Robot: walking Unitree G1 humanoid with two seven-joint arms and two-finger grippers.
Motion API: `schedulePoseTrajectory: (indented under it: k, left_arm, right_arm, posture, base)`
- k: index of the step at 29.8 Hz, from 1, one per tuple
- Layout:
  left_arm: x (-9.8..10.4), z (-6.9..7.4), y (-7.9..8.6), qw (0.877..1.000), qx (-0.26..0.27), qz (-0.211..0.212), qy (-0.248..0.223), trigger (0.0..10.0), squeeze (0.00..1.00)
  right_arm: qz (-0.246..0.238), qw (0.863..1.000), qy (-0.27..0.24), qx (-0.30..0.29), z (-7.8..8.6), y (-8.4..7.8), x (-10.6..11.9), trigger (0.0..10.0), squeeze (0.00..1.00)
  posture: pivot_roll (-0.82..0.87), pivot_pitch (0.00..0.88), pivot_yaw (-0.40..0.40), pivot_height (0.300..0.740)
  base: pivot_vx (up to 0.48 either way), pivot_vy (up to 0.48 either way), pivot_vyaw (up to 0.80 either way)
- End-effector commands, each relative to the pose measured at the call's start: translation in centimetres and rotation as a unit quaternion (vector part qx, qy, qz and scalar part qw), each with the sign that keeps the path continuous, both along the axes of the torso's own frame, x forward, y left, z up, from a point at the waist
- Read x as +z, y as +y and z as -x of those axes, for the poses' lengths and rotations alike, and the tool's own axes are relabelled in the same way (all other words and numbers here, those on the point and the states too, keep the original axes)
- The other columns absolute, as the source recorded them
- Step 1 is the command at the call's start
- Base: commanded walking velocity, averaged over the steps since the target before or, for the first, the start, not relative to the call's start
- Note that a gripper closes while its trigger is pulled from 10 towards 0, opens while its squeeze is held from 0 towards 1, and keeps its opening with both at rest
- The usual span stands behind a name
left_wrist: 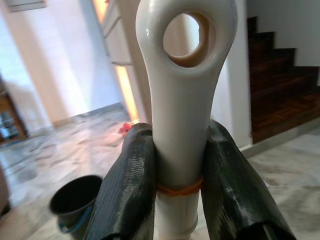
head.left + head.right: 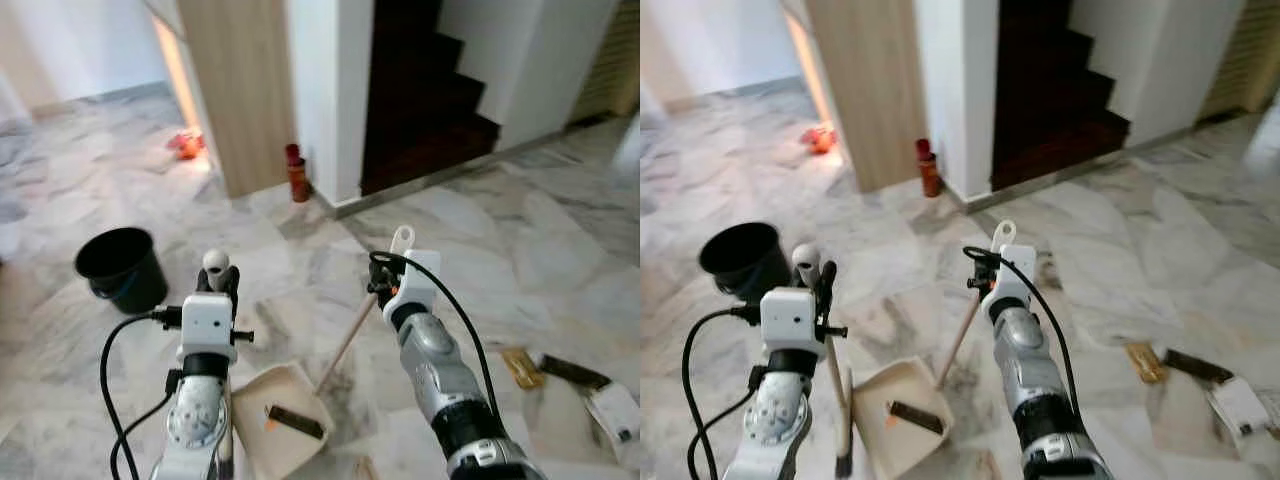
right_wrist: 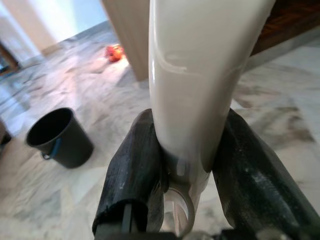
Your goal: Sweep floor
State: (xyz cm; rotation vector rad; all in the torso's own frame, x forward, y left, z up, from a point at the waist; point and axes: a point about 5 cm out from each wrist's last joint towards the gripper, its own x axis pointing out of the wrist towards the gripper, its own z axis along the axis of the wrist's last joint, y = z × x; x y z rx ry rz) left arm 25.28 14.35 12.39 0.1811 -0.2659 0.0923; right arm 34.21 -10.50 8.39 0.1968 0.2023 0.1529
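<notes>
My left gripper [image 2: 218, 278] is shut on the white top of the broom handle [image 1: 182, 100], which ends in a loop with a hole. The handle runs down beside a cream dustpan [image 2: 285, 425] on the floor between my arms. A dark strip and an orange scrap lie in the pan. My right gripper [image 2: 384, 278] is shut on the white end of the dustpan handle [image 2: 402, 240]. Its wooden stick [image 2: 345, 345] slants down to the dustpan. In the right wrist view the black fingers [image 3: 134, 172] clamp that handle.
A black bucket [image 2: 122, 268] stands on the marble floor to my left. Wrappers [image 2: 520, 366] and a white packet [image 2: 616, 410] lie at the right. Ahead are a wooden panel [image 2: 245, 90], a red bottle [image 2: 297, 176] by the wall corner, dark stairs [image 2: 420, 90] and an orange thing [image 2: 185, 145].
</notes>
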Motion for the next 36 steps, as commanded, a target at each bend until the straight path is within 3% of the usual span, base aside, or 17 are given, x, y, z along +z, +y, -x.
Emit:
schedulePoseTrajectory:
  k: [1, 17, 21, 36]
  left_arm:
    - [0.74, -0.14, 0.21, 1.000, 0.002, -0.003, -0.014, 10.0, 0.00]
    - [0.76, -0.16, 0.20, 1.000, 0.003, -0.003, -0.014, 10.0, 0.00]
    - [0.78, -0.16, 0.20, 1.000, 0.004, -0.002, -0.014, 10.0, 0.00]
    - [0.77, -0.14, 0.24, 1.000, 0.004, -0.003, -0.013, 10.0, 0.00]
  right_arm:
    - [-0.015, 1.000, -0.025, 0.012, -0.45, 0.83, 1.31, 10.0, 0.00]
    - [-0.015, 0.999, -0.020, 0.030, -0.30, 1.24, 1.13, 10.0, 0.00]
    - [-0.012, 0.999, -0.023, 0.037, -0.29, 1.40, 1.21, 10.0, 0.00]
    - [-0.017, 0.999, -0.019, 0.045, -0.21, 1.65, 1.10, 10.0, 0.00]
  posture:
    - [-0.18, 0.000, 0.073, 0.740]
    - [-0.18, 0.000, 0.071, 0.740]
    - [-0.18, 0.000, 0.071, 0.740]
    - [-0.18, 0.000, 0.071, 0.740]
  base:
    - [0.000, 0.000, 0.51]
    - [0.000, 0.000, 0.03]
    - [0.000, 0.000, 0.75]
    - [0.265, 0.000, 0.14]
